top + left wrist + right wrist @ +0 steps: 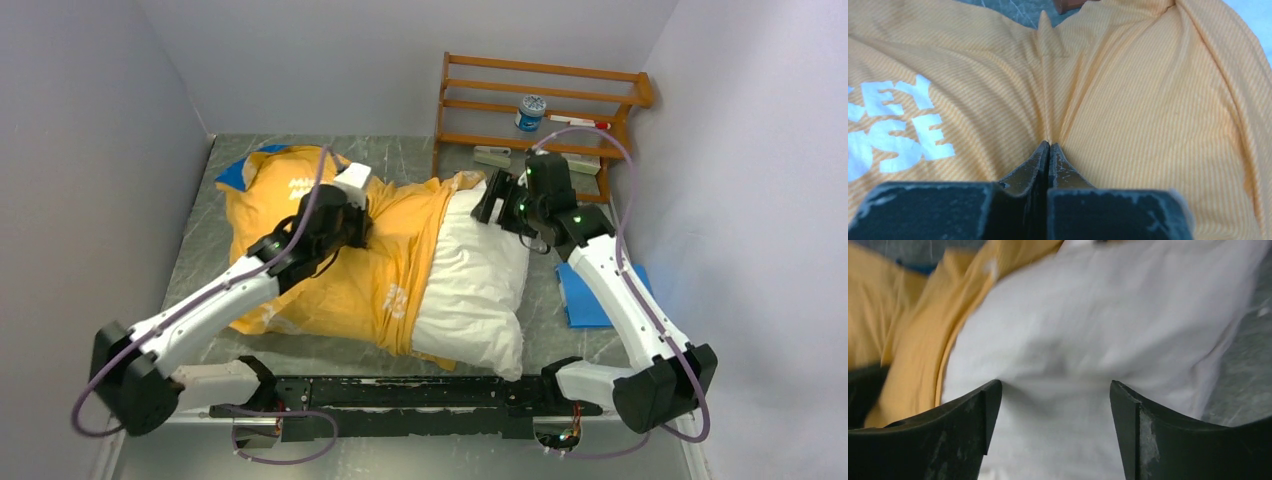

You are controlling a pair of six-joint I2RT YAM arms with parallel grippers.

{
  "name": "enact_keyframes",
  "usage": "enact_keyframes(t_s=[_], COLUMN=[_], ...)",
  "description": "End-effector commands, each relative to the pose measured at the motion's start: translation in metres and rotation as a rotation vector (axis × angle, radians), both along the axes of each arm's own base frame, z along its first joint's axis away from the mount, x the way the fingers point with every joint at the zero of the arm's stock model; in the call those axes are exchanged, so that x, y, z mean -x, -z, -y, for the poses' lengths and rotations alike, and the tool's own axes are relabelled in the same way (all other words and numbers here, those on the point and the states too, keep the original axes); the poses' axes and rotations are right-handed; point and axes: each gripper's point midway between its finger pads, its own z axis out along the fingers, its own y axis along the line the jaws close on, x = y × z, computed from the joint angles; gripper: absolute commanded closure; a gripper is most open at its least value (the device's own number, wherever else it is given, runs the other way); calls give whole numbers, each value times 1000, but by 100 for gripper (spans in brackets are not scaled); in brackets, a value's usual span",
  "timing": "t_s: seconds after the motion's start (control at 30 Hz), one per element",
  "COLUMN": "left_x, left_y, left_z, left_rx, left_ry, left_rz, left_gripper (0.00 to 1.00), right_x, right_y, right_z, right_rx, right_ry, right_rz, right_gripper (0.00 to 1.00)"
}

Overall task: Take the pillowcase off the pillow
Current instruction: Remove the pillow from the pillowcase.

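Observation:
The yellow-orange pillowcase (pixel 380 270) covers the left part of the white pillow (pixel 475 290), whose right end sticks out bare. A blue corner of the case (pixel 235 175) shows at the far left. My left gripper (pixel 352 215) rests on top of the case, shut on a pinched fold of the orange fabric (pixel 1148 100); creases fan out from its tips (pixel 1049 144), beside white lettering (pixel 898 125). At the pillow's far right corner my right gripper (pixel 497 200) is open, its jaws (pixel 1055 390) spread over the bare white pillow (pixel 1098 315), with the case's edge (pixel 913 340) to their left.
A wooden rack (pixel 540 100) stands at the back right with a small jar (pixel 531 112) on it, close behind the right gripper. A flat blue pad (pixel 595 295) lies on the table under the right arm. Grey walls close in on both sides.

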Motion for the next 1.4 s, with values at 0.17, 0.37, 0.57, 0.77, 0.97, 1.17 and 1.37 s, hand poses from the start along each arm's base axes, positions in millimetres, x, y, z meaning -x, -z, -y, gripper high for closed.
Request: enact_keyframes(t_s=[0.17, 0.37, 0.57, 0.77, 0.97, 1.17, 1.37], left_x=[64, 70, 56, 23, -13, -12, 6], left_y=[28, 14, -15, -71, -87, -40, -8], left_z=[-48, -51, -40, -10, 49, 116, 138], left_rx=[14, 70, 72, 77, 61, 89, 150], left_ry=[-43, -45, -18, 39, 186, 476, 639], left_rz=[-106, -65, -13, 74, 35, -164, -262], left_gripper=[95, 95, 48, 18, 4, 3, 10], right_x=[-46, -28, 7, 33, 44, 46, 43], right_y=[-18, 39, 59, 46, 39, 29, 29], right_z=[25, -15, -35, -51, -54, -52, -45], right_rx=[52, -77, -221, -293, -282, -271, -224], right_ry=[239, 123, 2, -192, -269, -277, -250], right_rz=[-30, -259, -238, -154, -110, -57, -53], right_gripper=[9, 39, 98, 100, 100, 100, 100])
